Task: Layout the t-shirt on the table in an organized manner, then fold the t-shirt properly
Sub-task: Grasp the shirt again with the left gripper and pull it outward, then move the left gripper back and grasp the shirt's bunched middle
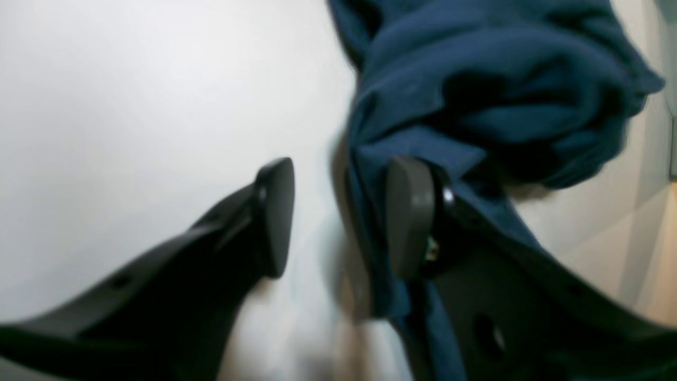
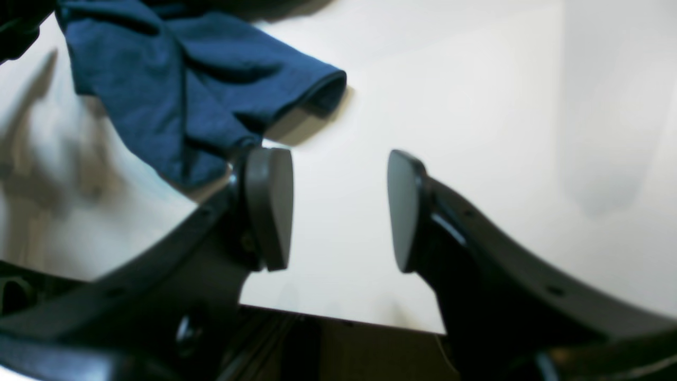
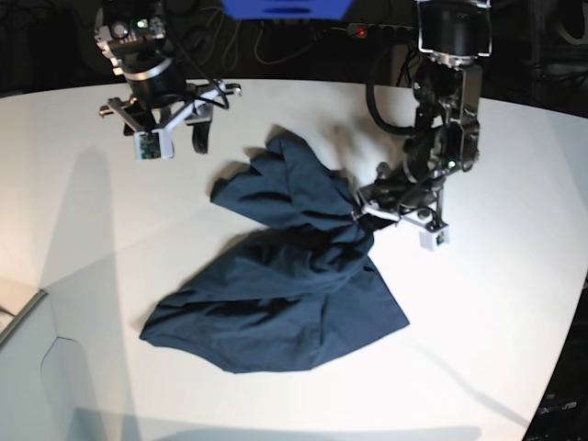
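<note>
None of the folding has begun: the t-shirt [image 3: 285, 276] lies bunched mid-table [image 3: 73, 211]. The left gripper [image 1: 338, 217] gapes, cloth behind one finger; the right gripper [image 2: 338, 209] hovers far-left, parted, empty.

Behind the bench's far edge you see a dark backdrop strung with black cables [image 3: 276, 41], and a power strip [image 3: 372, 32] showing a small red light. A blue object [image 3: 285, 7] sits at the top centre, cut off by the frame. Light from above throws long soft shadows. At the lower left, a pale grey surface [image 3: 23, 367] lies below the bench's curved edge.
</note>
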Controlling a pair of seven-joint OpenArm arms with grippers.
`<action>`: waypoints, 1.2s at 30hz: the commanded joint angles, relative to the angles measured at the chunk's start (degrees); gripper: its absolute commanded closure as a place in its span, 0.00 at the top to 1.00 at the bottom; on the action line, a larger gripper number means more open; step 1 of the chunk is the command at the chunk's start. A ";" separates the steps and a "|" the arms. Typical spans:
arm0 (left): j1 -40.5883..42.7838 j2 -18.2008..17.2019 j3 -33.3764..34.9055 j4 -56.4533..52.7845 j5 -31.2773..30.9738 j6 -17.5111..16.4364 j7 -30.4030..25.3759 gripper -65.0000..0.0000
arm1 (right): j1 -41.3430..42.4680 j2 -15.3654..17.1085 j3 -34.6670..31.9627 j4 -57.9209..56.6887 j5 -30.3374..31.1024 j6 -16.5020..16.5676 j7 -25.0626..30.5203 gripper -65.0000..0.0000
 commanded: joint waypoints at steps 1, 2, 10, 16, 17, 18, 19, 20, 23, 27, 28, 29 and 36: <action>-1.26 0.05 0.02 0.06 -0.49 -0.32 -0.53 0.43 | -0.11 -0.14 -0.38 0.92 0.25 0.46 1.25 0.45; -1.61 0.05 1.07 -0.99 -0.49 -0.32 -0.53 0.43 | -0.11 -0.14 -0.56 0.92 0.25 0.46 1.25 0.45; -2.23 -0.48 4.94 -2.13 -0.76 -0.32 -0.53 0.29 | -0.19 -0.14 -0.82 0.92 0.25 0.46 1.25 0.45; -1.79 -2.24 3.80 1.65 -1.11 -0.32 -0.53 0.02 | -0.37 -0.14 -0.82 0.92 0.25 0.46 1.25 0.45; -1.61 -3.12 3.00 4.20 -1.11 -0.32 -0.53 0.00 | -0.28 -0.14 -0.82 1.01 0.25 0.46 1.25 0.45; -1.26 -3.73 2.13 6.66 -1.11 -0.32 -0.53 0.00 | -0.19 -0.14 -0.82 1.01 0.25 0.46 1.25 0.45; -0.47 -4.26 1.07 9.21 -1.11 -0.32 -0.53 0.00 | -0.02 -0.14 -0.82 1.01 0.25 0.46 1.25 0.45; 0.06 -4.79 -0.42 12.11 -1.11 -0.32 -0.53 0.00 | -0.02 -0.14 -0.82 1.01 0.25 0.46 1.25 0.45; 0.50 -6.63 -4.82 20.28 -1.11 -0.32 -0.53 0.00 | 0.07 -0.14 -0.82 1.01 0.25 0.46 1.25 0.45; -0.73 -8.48 -8.07 26.88 -1.11 -0.32 -0.18 0.00 | 0.95 -0.14 -0.82 1.01 0.25 0.46 1.34 0.45; -1.08 -8.48 -8.25 27.23 -1.11 -0.32 -0.09 0.00 | 1.04 -0.14 -0.82 1.01 0.25 0.46 1.34 0.45; -1.08 -8.48 -8.16 27.23 -1.11 -0.32 -0.09 0.00 | 1.04 -0.14 -0.82 1.01 0.25 0.46 1.34 0.45; 1.90 -4.61 -5.35 21.08 -4.89 -0.32 1.22 0.18 | 1.12 -0.14 -0.82 1.01 0.25 0.46 1.34 0.45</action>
